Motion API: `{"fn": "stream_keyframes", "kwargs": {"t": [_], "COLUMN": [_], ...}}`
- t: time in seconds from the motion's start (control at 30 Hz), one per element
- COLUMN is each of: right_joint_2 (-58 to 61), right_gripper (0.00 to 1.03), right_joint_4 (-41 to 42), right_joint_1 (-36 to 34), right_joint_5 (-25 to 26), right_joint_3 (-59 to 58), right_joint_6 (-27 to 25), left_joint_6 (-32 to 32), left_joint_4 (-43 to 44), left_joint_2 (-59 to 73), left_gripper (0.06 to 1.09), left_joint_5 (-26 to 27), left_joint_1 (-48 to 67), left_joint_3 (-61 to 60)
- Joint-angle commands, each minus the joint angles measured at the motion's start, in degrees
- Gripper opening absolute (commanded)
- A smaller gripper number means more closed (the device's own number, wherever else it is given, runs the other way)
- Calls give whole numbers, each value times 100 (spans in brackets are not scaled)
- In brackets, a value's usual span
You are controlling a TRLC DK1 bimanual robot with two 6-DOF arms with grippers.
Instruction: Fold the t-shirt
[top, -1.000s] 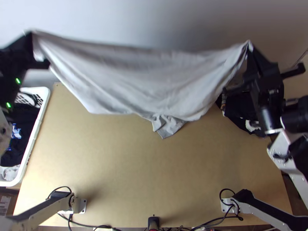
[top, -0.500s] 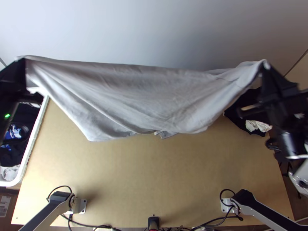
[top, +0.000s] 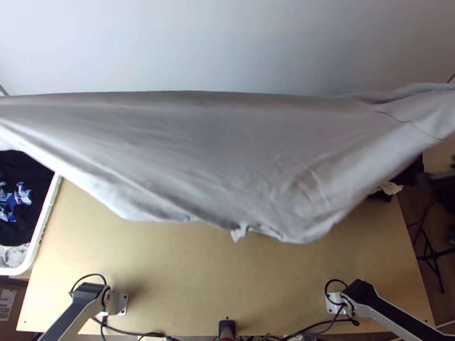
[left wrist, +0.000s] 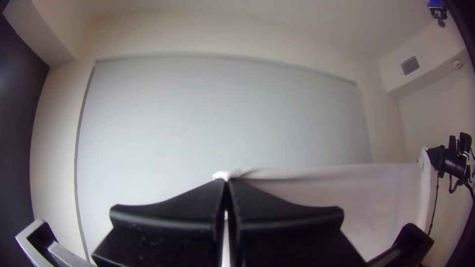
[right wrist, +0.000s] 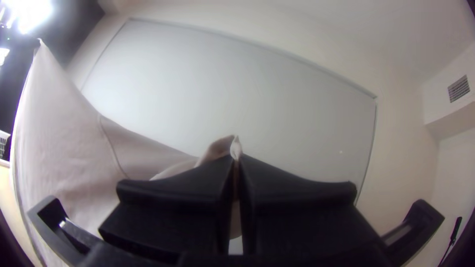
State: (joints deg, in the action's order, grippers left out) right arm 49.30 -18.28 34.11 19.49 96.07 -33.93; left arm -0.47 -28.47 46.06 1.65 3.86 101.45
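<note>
one t-shirt [top: 227,153] has swung nearer, left gripper [left wrist: 226,183] and right gripper [top: 441,183] both pinching it, jaws closed.

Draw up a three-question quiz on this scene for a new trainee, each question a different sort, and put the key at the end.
1. Multiple choice. How do the left gripper and the right gripper stand to the light grey t-shirt?
a) Both pinch it
b) Just the left one pinches it
c) Neither touches it

2. Fill in the blank. In the top view, the white basket is at the ____ side of the table.

3. True or false. The t-shirt lies flat on the table, folded into a small square.

Key: 1 a; 2 left; 3 false
</note>
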Motion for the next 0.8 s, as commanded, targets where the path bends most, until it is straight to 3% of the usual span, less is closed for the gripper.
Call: {"fn": "stream_keyframes", "kwargs": {"t": [0.0,0.3,0.5,0.77], "right_joint_2": [-96,-570,-790,-922], "right_gripper": [3,3,3,3], "right_joint_4": [-395,-1476,-2179,-2171], "right_joint_1": [8,-53,-97,158], "right_joint_5": [-6,-6,-15,-112], "right_joint_3": [667,685,184,-1258], "right_joint_6": [-61,449,1064,1802], "left_joint_6": [117,152,21,-67], "left_joint_4": [-177,-1222,-2330,-2989], "left_joint_2": [-159,-713,-1170,-1530], "left_gripper": [9,9,9,9], "left_joint_5": [2,63,846,1558], "left_joint_1": [-8,-17,-219,-447], "left_joint_3": [630,472,-328,-1883]}}
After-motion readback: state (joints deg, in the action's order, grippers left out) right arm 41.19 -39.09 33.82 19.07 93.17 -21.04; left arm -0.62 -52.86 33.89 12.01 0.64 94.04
